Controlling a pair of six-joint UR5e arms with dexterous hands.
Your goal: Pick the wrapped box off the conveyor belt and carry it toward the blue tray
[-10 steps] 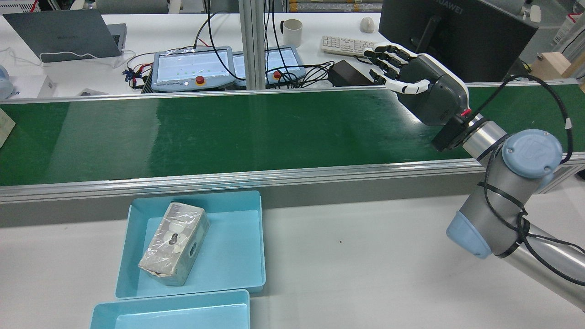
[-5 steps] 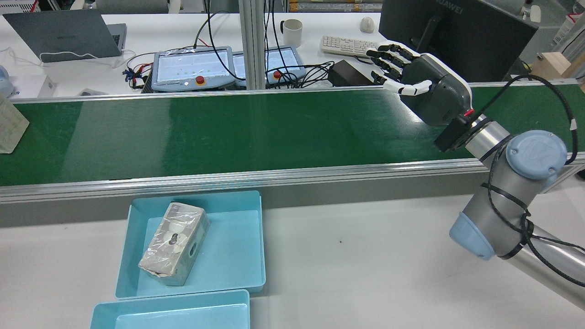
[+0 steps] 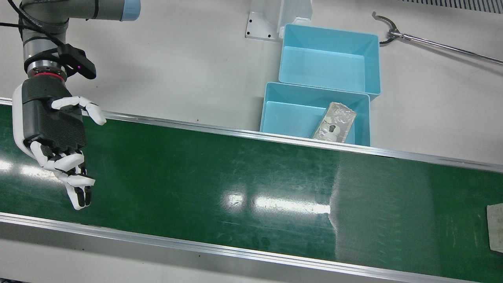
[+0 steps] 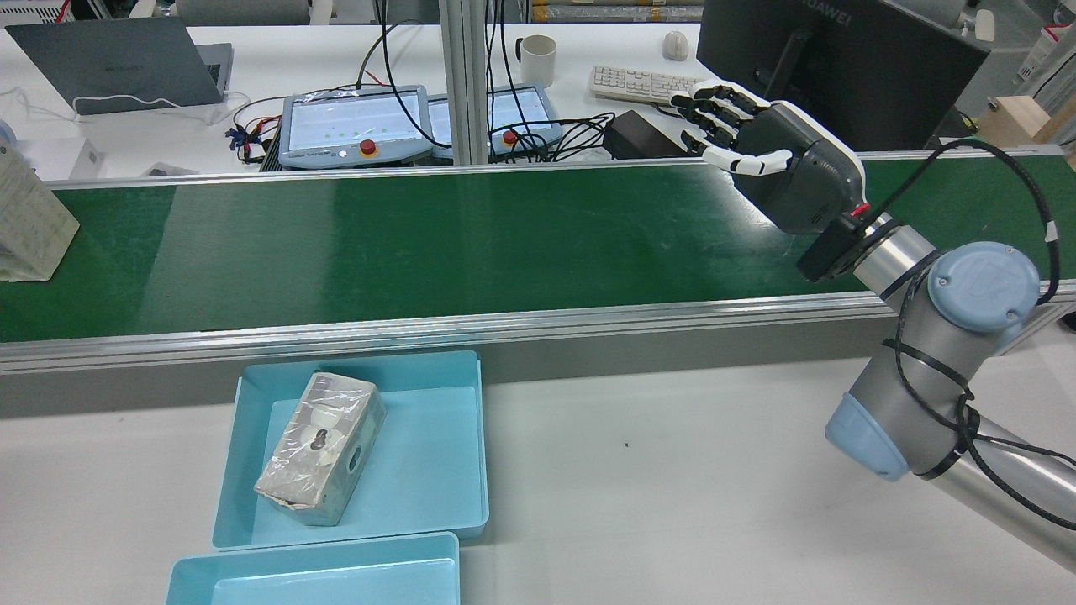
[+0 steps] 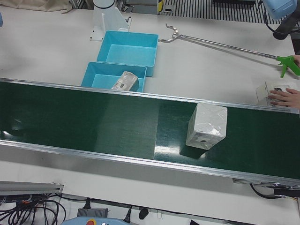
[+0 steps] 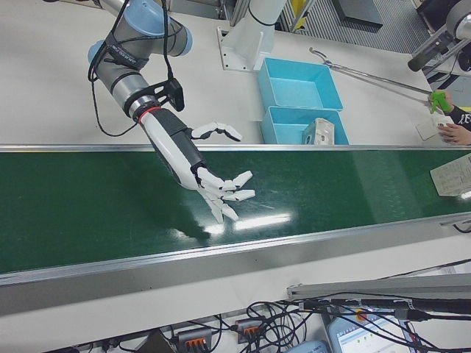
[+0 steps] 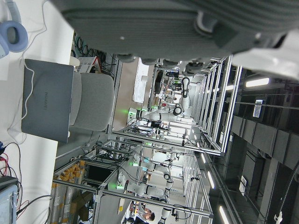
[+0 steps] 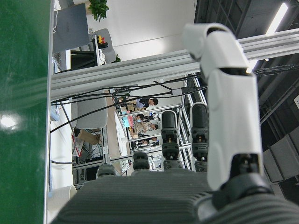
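Rear view, nearest to farthest: 2 blue trays sit on the white counter point(image 4: 672, 504), the nearer blue tray point(image 4: 311, 576) cut off by the bottom edge and touching the farther blue tray point(image 4: 454, 458). A wrapped box point(image 4: 321, 448) already lies tilted inside the farther tray, toward its left side. Beyond the trays the green conveyor belt point(image 4: 420, 244) runs from side to side. At its left end stands a second wrapped box point(image 4: 29, 223), upright and well apart from both the trays and the arm; the left-front view shows this same box point(image 5: 206, 126) resting on the belt in clear film. At the belt's right end the right robot hand point(image 4: 761, 151) hovers above the belt surface, fingers spread and extended, holding nothing. The front view confirms the right robot hand point(image 3: 55, 137) turned on its side over the belt with its fingers point(image 3: 76, 184) apart, and the right-front view shows it point(image 6: 202, 173) clear of any object. The left robot hand appears only as a dark palm edge point(image 7: 187, 28) in its own camera; its fingers are open. A long reaching tool point(image 3: 432, 43) lies on the counter to the right of the trays in the front view.
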